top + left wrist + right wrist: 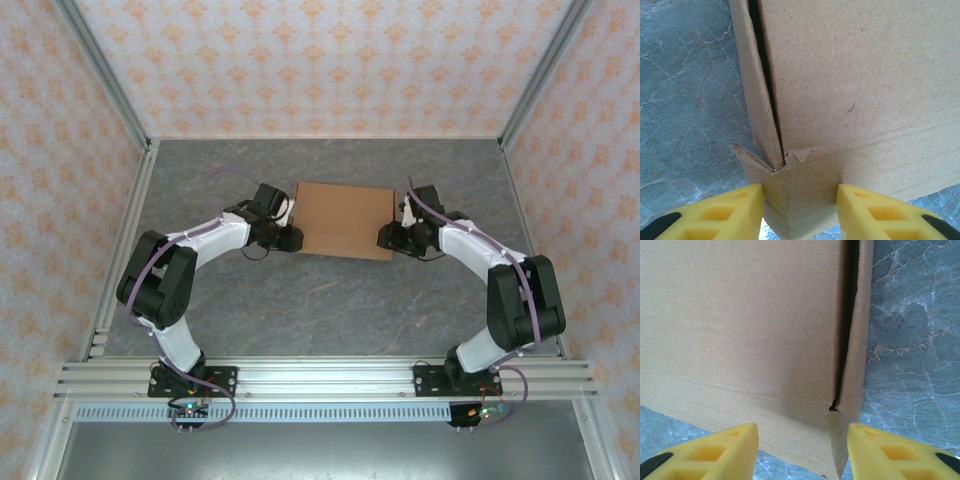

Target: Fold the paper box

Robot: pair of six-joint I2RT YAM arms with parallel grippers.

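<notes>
At near-left corner of shallow, closed, plain brown cardboard paper box [345, 218], lying mid-table toward far side of grey marbled table [330, 300]: left gripper [290, 238], yellow fingers [730, 215] parted astride frayed corner tear [765, 162]; cannot tell whether pinching. At near-right corner: right gripper [385, 238], likewise parted around cardboard, grip unclear. Risk of ripping corner tear further by squeezing, of side slits [845, 340] gaping on release, of skewing box through uneven pull.

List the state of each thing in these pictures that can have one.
Paper box: folded shut, lying flat on the table, one near corner frayed.
Left gripper: open, a near box corner between its fingers.
Right gripper: open, the other near corner between its fingers.
</notes>
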